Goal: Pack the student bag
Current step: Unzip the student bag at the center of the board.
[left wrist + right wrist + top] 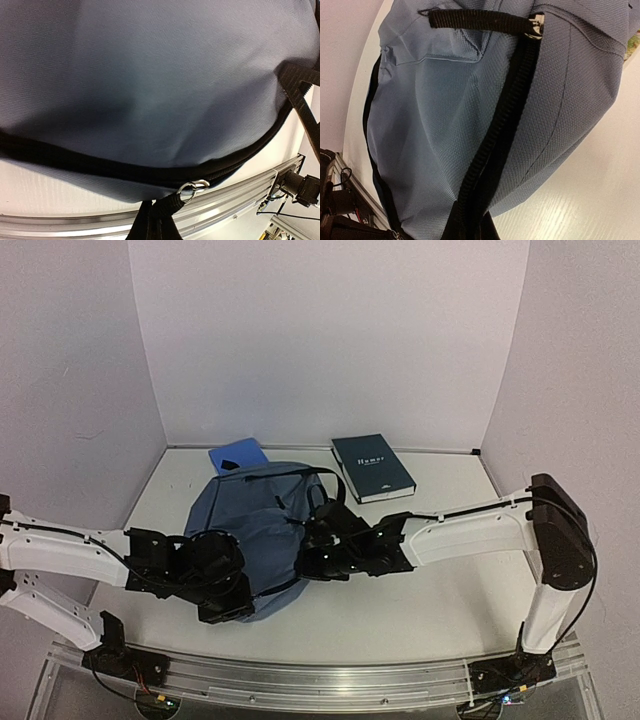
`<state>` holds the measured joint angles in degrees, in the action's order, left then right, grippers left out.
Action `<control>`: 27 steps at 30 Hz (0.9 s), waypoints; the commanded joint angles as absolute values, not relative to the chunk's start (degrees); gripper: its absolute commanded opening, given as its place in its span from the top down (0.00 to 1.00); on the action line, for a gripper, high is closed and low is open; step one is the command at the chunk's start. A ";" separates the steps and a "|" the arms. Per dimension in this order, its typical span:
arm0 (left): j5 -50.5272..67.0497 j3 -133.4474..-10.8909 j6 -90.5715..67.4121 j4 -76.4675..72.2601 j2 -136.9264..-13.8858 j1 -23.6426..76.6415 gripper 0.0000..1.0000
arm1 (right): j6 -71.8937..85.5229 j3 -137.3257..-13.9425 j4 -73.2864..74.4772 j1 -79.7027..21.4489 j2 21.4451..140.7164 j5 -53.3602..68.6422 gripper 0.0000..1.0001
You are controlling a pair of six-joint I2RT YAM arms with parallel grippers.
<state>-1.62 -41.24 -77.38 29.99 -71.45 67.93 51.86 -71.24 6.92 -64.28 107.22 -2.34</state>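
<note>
The left gripper (232,605) is shut tight at the lower edge of the student bag (250,525). The right gripper (312,552) is shut tight at the bag's right side. It is hard to see if either one pinches any cloth. The bag lies in the middle of the frame on the white table (440,600). A dark book (372,467) lies near its upper right, and a blue flat thing (238,457) pokes out at its upper left.

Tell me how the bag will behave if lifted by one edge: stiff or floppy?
Probably floppy: the bag lies slumped, its woven cloth creased. Likely light: its surface sags inward, as if little is inside. Its loose straps may dangle and catch.
</note>
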 commanded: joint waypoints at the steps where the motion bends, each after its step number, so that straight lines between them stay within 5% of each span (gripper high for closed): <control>1: -1.68 -43.41 -73.80 36.62 -69.55 64.51 1.00 | 50.49 -68.48 8.88 -60.10 102.50 -9.20 1.00; 20: -4.09 -42.16 -66.13 40.67 -67.78 54.42 1.00 | 39.52 -64.39 10.73 -53.25 93.33 -13.54 1.00; 22: -4.08 -42.02 -63.82 38.68 -67.02 54.44 1.00 | 33.80 -65.13 10.01 -53.44 91.54 -10.49 0.91; 27: -3.95 -43.58 -56.48 34.69 -65.55 54.40 1.00 | 19.82 -68.28 9.96 -57.56 89.36 -5.34 0.47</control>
<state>-1.51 -41.89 -63.35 37.26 -67.68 54.73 33.14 -64.51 10.68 -54.41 92.80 -7.38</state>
